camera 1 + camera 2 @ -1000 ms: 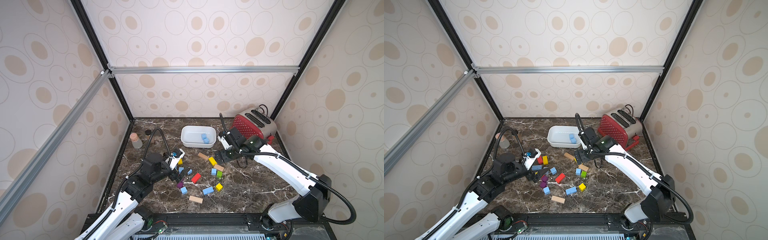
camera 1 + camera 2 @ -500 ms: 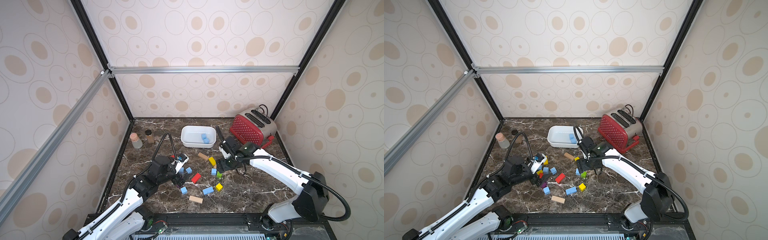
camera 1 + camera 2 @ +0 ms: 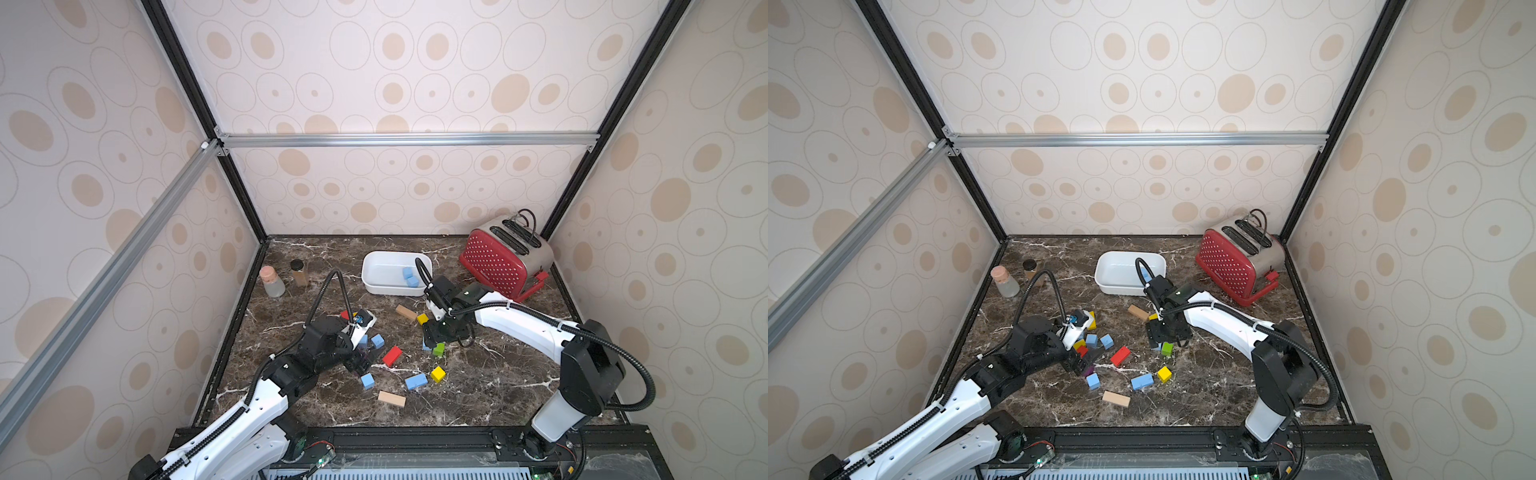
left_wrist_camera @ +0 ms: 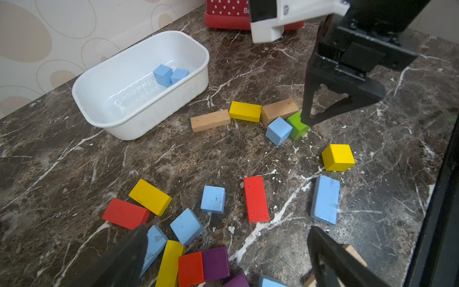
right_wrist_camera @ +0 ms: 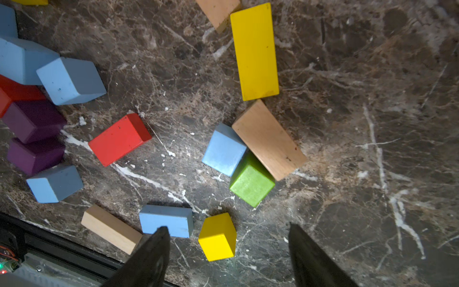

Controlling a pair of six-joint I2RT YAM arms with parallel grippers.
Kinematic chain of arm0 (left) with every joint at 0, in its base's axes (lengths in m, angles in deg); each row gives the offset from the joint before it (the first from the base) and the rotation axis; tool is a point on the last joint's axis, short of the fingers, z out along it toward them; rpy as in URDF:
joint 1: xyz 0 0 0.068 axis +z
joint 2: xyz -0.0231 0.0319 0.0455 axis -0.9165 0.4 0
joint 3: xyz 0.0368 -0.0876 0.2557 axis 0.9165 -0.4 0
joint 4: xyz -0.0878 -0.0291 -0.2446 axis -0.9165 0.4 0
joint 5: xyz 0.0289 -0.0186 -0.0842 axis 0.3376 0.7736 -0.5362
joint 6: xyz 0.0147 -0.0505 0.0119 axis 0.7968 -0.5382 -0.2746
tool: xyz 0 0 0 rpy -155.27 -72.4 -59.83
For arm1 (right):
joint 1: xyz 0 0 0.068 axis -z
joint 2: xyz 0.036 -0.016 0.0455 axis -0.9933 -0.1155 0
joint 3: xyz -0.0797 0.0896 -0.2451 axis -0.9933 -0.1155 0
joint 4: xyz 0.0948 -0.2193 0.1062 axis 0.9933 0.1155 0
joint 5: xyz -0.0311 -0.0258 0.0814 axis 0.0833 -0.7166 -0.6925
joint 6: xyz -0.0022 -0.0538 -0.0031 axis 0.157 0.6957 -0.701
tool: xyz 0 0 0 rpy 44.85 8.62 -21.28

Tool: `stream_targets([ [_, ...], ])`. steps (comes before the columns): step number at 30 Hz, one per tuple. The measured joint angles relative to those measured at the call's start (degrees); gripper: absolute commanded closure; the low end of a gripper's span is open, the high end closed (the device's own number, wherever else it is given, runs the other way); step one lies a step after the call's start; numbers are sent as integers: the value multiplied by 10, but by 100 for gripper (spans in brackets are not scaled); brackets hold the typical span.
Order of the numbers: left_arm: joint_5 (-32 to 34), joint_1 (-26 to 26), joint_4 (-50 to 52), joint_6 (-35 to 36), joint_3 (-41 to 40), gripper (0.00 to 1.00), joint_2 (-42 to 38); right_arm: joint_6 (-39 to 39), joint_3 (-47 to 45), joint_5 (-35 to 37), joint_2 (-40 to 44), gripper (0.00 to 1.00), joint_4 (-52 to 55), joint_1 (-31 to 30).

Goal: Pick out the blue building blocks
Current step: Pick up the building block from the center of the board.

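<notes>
Near the middle of the worktop (image 5: 347,99), our right claw (image 5: 227,227) hung spread, empty, by a blue cube (image 5: 224,150) touching a green cube (image 5: 250,182); next, we judged, pinch only the blue.

1. Your right end effector (image 3: 1160,337) points down at the desk (image 3: 1225,382), right over a green cube (image 3: 1167,349); a sliver of blue shows just beside that cube.
2. Your left end effector (image 3: 1076,360) hovers above a cluster of red, yellow and purple blocks.
3. You have blue blocks (image 3: 1091,340) in the open: two cubes side by side near the left end effector, and one more cube nearer the front edge.
4. A blue bar (image 3: 1142,381) lies just beside a yellow cube (image 3: 1164,374).
5. The white tub (image 3: 1115,289) stands toward the back, with your right arm's cable crossing it.
6. The red toaster (image 3: 1229,262) fills the back right corner.
</notes>
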Motion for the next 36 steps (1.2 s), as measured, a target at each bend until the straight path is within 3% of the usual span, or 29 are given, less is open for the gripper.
stream_targets([
  [20, 5, 0, -10, -7, -9, 1, 6, -15, 39, -22, -85, 34, -24, -7],
  [36, 14, 0, -10, -7, -9, 1, 5, -19, 44, -33, -120, 34, -33, -8],
])
